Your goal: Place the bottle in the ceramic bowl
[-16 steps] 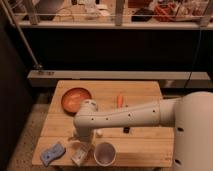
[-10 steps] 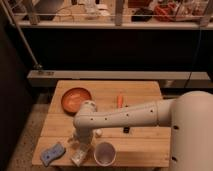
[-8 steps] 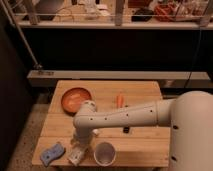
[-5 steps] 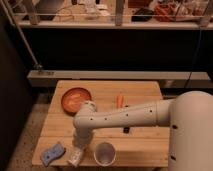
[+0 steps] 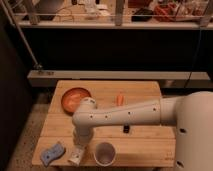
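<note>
Dark walls close the room behind, and a cluttered shelf (image 5: 115,22) runs along the top. Under it there is a pale ledge (image 5: 125,75) with a power strip (image 5: 44,72) at its left end. Speckled floor (image 5: 27,127) shows at the left of the desk (image 5: 145,142), which is made of light wooden planks.

On the desk, the bowl (image 5: 76,98) stands at the far left. A small orange thing (image 5: 119,98) lies to its right, well apart from it. A black bar (image 5: 127,129) lies near the middle. At the front edge there are a blue sponge (image 5: 52,154) on the left, then the bottle (image 5: 76,157), then a white cup (image 5: 104,152), which is just beside the bottle.

The white arm (image 5: 125,116) comes from the right and bends down at the front left. Its pincer (image 5: 78,148) is directly over the bottle and pressed together on the bottle's upper end. The fingers are mostly hidden under the wrist. The bottle is on the desk, well apart from the bowl.

Compared with the earlier frames, the arm has barely moved, and the pincer has closed within the last second. The bottle is almost in the same place. The bowl, cup, sponge, bar and orange thing have not moved.
</note>
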### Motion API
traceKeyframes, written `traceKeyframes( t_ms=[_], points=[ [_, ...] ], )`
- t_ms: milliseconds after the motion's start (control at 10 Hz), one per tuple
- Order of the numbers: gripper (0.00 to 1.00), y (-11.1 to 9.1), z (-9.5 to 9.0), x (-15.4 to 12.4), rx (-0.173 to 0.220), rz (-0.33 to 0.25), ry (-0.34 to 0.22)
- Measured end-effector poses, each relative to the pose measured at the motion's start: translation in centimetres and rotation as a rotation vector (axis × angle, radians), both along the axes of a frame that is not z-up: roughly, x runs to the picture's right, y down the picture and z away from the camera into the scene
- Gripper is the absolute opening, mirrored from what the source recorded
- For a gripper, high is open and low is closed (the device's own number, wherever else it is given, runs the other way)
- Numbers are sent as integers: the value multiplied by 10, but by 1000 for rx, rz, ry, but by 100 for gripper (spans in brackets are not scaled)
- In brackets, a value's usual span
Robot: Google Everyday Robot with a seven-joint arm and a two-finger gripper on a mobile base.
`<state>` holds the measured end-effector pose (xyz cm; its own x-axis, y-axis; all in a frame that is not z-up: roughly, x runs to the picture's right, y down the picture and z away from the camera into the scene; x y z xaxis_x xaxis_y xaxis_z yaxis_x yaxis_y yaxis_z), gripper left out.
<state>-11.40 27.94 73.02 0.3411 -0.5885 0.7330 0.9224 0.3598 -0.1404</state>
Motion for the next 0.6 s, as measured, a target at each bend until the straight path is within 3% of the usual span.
traceKeyframes(
  t_ms=[300, 600],
  points=[
    [2, -7, -3, 1, 9, 7, 8],
    [24, -32, -16, -4, 21, 12, 10]
  ],
)
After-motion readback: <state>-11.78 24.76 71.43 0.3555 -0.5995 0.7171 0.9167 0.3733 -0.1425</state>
